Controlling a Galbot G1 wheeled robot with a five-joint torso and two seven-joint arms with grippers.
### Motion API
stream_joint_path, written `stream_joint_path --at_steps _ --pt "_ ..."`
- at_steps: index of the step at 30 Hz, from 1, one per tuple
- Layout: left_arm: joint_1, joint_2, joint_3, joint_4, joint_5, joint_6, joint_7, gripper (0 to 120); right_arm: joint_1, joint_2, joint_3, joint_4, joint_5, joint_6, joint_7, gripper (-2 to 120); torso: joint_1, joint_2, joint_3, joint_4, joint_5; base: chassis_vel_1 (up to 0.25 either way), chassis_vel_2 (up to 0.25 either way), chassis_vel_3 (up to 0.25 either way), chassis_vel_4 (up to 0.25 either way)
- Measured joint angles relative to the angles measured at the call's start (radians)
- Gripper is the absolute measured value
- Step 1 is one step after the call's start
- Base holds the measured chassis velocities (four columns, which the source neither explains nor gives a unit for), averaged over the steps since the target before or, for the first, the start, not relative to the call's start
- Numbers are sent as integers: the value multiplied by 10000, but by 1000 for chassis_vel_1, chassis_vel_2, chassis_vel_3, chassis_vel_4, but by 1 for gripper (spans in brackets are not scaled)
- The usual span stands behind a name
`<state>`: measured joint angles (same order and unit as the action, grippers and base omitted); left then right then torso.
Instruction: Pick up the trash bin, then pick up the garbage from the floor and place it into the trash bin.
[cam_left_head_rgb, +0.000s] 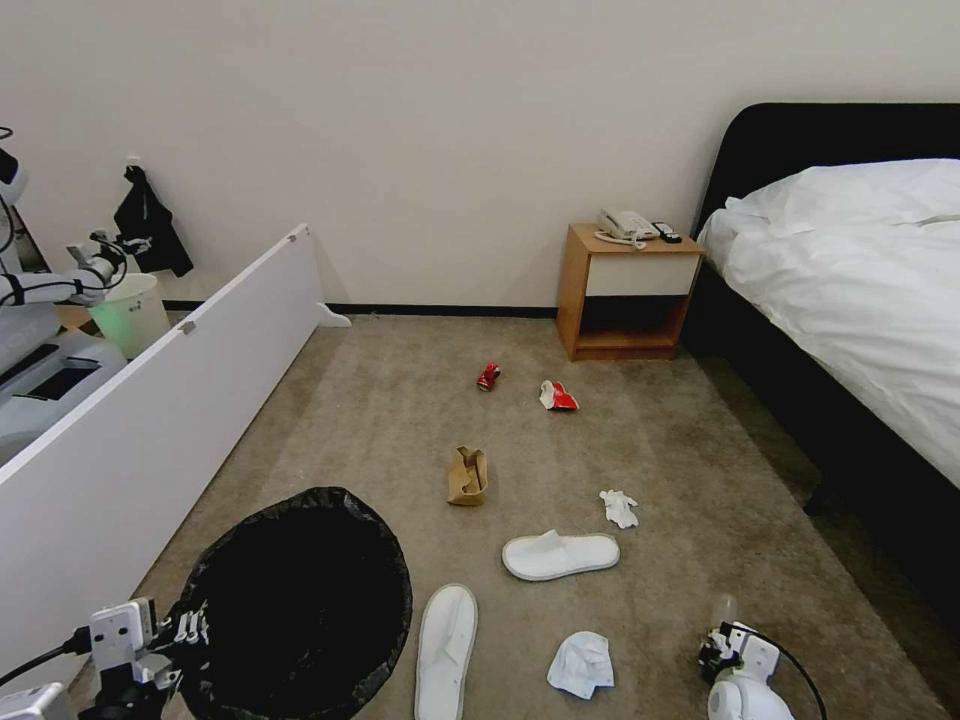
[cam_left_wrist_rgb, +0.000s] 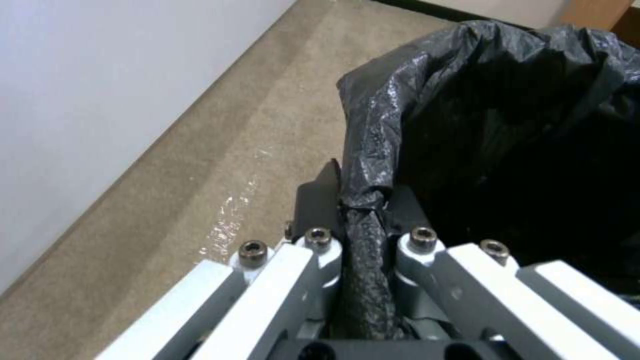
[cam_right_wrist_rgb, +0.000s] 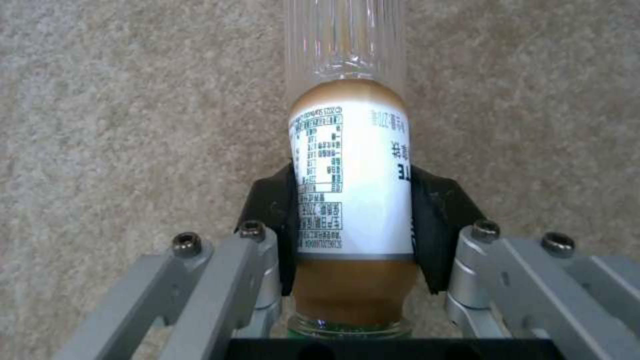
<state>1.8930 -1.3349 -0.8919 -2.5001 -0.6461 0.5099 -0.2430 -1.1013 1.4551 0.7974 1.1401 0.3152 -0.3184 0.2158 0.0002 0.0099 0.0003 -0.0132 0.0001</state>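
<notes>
Carpet (cam_left_head_rgb: 660, 440) open ahead between white panel (cam_left_head_rgb: 150, 400) and bed (cam_left_head_rgb: 860, 300) | my left gripper (cam_left_wrist_rgb: 363, 220) clamps trash bin (cam_left_head_rgb: 300, 600) rim at my lower left | right gripper (cam_right_wrist_rgb: 353, 235) grips bottle (cam_right_wrist_rgb: 350, 200) (label readable from wrist) | slippers (cam_left_head_rgb: 560, 553) near bin

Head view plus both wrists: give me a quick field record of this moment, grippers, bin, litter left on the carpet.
left gripper: shut on rim of trash bin, low on the robot's left
right gripper: shut on bottle, low on the robot's right, above the floor
bottle: clear, white label, brown bands
litter on carpet: two slippers, two tissues, paper bag, red can, red-and-white wrapper
bin contents: too dark to tell
</notes>
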Motion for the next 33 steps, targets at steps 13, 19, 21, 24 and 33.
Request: stream_joint_path --at_steps 13,19,21,24,33 --pt "54 145 -40 0 -126 7 46 4 -1395 -761 -144 2529 1051 1002 -887 33 0 0 0 0 1 0 0 0 0" --pt "83 252 -52 1 -228 173 114 4 -3292 -2289 -526 5733 1783 2754 -2199 33 -1 0 -1 -1 -5 0 0 0 0" --pt "88 244 87 1 -180 222 117 4 -3711 -3103 -548 6707 2028 3763 -2763 33 -1 0 -1 -1 2 0 0 0 0" --pt "168 408 173 0 -172 282 134 4 -3988 -3905 -593 7491 2498 4148 -3042 33 0 0 0 3 -4 0 0 0 0" --pt "107 677 165 0 -451 541 113 4 -4576 -6046 -697 9723 4489 4790 -3437 33 0 0 0 -1 -1 0 0 0 0"
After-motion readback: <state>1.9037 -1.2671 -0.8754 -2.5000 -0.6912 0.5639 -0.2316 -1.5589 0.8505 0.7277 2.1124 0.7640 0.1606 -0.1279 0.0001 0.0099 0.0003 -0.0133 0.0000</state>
